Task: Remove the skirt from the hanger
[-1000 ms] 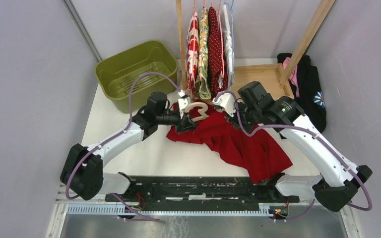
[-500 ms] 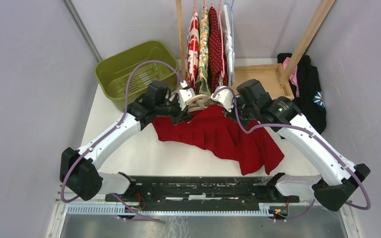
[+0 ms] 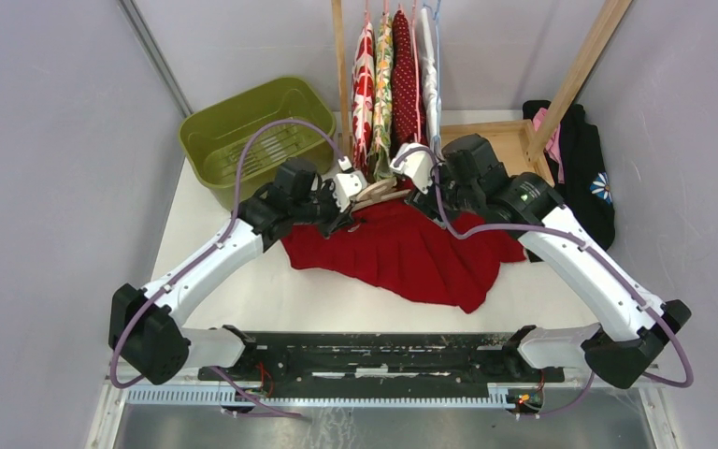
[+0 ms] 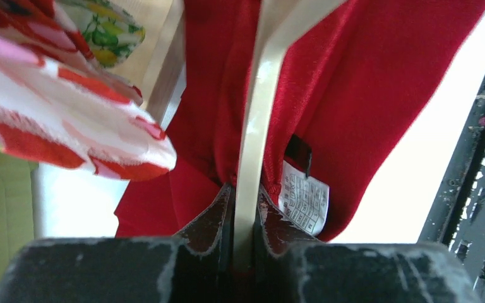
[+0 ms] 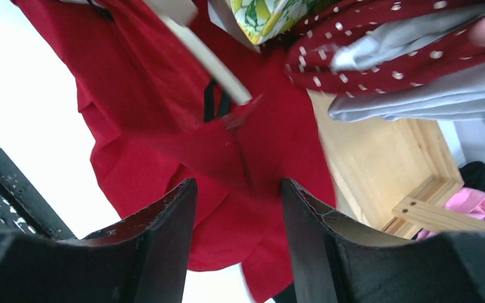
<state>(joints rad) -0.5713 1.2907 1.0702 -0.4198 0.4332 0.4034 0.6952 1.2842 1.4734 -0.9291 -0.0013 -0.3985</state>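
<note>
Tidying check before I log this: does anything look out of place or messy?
The red skirt lies crumpled on the table, still caught on the hanger. A black garment is heaped at the right edge instead of hanging.

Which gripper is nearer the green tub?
Left. The left gripper, shut on the hanger, is just right of the green tub; the right gripper, open, is farther right, over the red skirt.

One red skirt [image 3: 402,253], one cream hanger [image 3: 375,194], four hanging garments [image 3: 404,89], one green basket [image 3: 198,126], one black garment [image 3: 584,178]
</note>
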